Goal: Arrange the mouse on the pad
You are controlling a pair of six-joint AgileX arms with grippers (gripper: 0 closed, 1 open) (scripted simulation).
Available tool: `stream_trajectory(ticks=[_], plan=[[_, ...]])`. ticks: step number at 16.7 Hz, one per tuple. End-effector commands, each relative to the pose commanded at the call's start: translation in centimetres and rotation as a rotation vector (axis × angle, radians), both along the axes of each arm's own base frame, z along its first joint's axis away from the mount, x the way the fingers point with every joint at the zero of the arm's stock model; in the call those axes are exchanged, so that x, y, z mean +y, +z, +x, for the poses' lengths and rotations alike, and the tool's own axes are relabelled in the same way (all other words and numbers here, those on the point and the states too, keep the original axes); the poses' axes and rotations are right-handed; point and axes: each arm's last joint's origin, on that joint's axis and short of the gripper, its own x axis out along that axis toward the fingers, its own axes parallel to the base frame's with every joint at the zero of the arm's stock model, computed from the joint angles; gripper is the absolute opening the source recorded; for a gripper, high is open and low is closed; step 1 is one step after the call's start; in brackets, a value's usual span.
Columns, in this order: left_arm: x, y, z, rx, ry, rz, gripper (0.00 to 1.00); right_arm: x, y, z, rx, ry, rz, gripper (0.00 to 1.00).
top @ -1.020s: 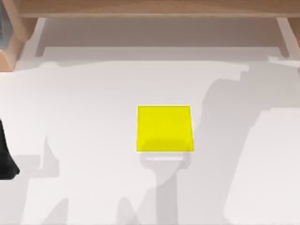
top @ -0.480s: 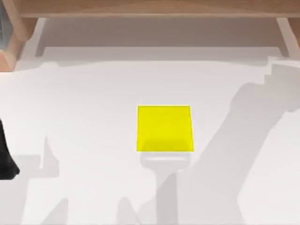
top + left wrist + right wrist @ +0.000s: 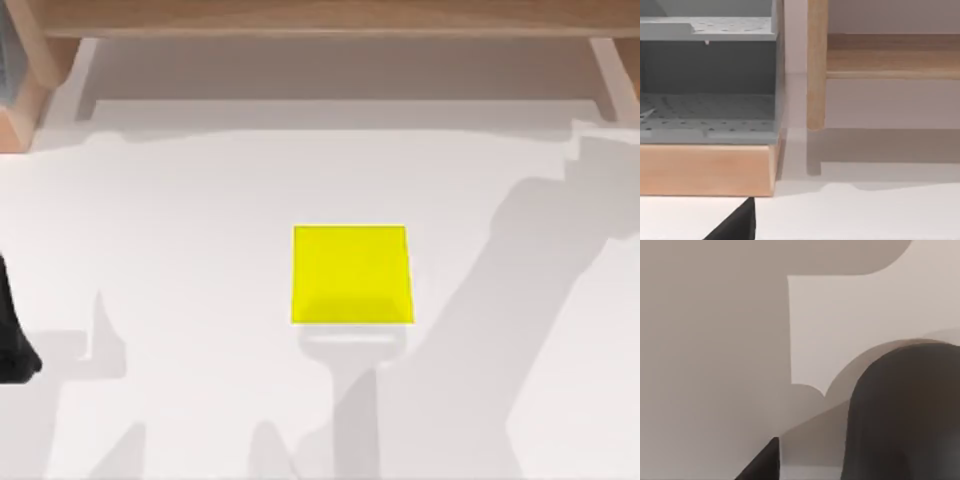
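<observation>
The pad (image 3: 351, 274) is a flat yellow square lying bare in the middle of the white table in the top view. A dark grey rounded body, which looks like the mouse (image 3: 905, 415), looms close in the right wrist view over the white tabletop. A black part of my right gripper (image 3: 762, 462) pokes in beside it, a little apart from it. Whether the gripper touches the mouse I cannot tell. My left arm (image 3: 12, 340) sits parked at the table's left edge, and a black tip of its gripper (image 3: 735, 225) appears in the left wrist view.
A wooden shelf frame (image 3: 320, 18) runs along the back of the table. A grey pegboard rack on a wooden base (image 3: 705, 167) stands at the back left beside a wooden post (image 3: 816, 65). Arm shadows lie across the table's right half.
The right arm's shadow swung toward the table's right side a second ago and has held still since. The pad and the left arm have not moved.
</observation>
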Motion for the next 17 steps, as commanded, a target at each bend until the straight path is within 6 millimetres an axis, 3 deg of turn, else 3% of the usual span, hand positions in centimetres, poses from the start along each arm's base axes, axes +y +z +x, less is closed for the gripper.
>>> stream_trajectory(ticks=[6, 14, 15, 17], plan=[[0.0, 0.0, 0.0, 0.000, 0.000, 0.000, 1.00, 0.0, 0.0, 0.0, 0.000, 0.000, 0.000, 0.02], [0.0, 0.0, 0.0, 0.000, 0.000, 0.000, 1.00, 0.0, 0.0, 0.0, 0.000, 0.000, 0.000, 0.00], [0.0, 0.0, 0.0, 0.000, 0.000, 0.000, 1.00, 0.1, 1.3, 0.0, -0.023, 0.002, -0.009, 0.00], [0.0, 0.0, 0.0, 0.000, 0.000, 0.000, 1.00, 0.0, 1.6, 0.1, -0.021, 0.000, -0.008, 0.00]])
